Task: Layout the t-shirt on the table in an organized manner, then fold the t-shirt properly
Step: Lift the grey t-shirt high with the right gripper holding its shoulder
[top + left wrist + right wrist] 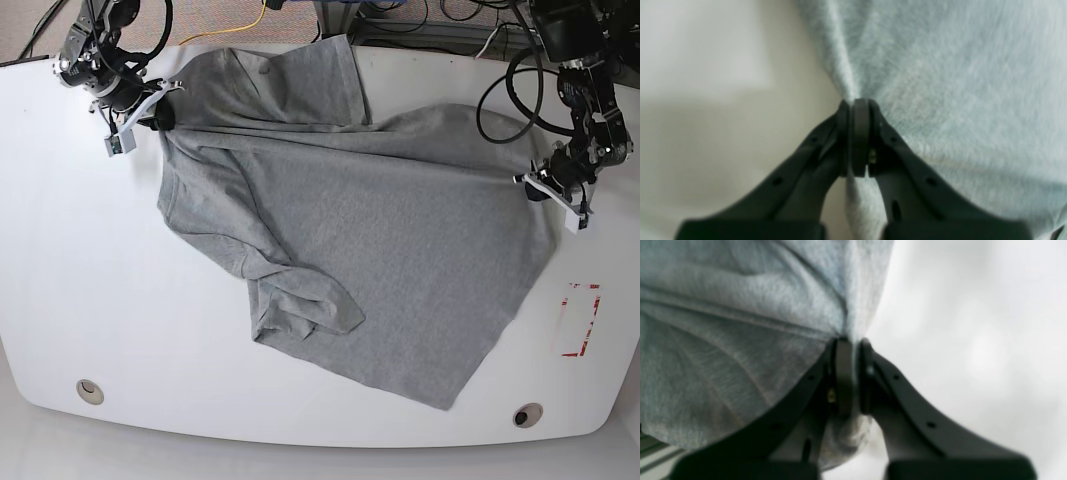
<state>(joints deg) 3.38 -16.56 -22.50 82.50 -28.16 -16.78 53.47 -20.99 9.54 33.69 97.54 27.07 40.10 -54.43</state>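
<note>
- Scanning the base view from its left edge: my right hand (160, 118) sits at the far-left corner area of the tabletop (70, 250), clenched on the edge of the t-shirt (380, 250).
- Right wrist view confirms it: right hand (850, 373) has its jaws pressed together with a bunch of grey fabric pinched between them; cloth (723, 340) fans out to the left, blurred white surface on the right.
- I see the t-shirt spread loosely across the middle of the tabletop, wrinkled, not flat. One part reaches up to the far edge, a folded-over sleeve-like flap lies near the lower left of the cloth, and a corner points toward the near edge.
- Fabric looks drawn in a line between the two hands, with a crease running across the upper part.
- Two round metal grommets in the tabletop near the front edge: one at left (89, 389), one at right (526, 414). Both clear of the shirt.
- Red tape rectangle (578, 320) sits on the right side of the tabletop, just beside the shirt's right edge, not covered.
- My left hand (540, 182) is at the right side of the base view, gripping the shirt's right edge.
- Left wrist view: left hand (857, 133) jaws shut on a gathered pleat of the grey cloth (957, 83); fabric to the right, bare tabletop (706, 133) to the left.
</note>
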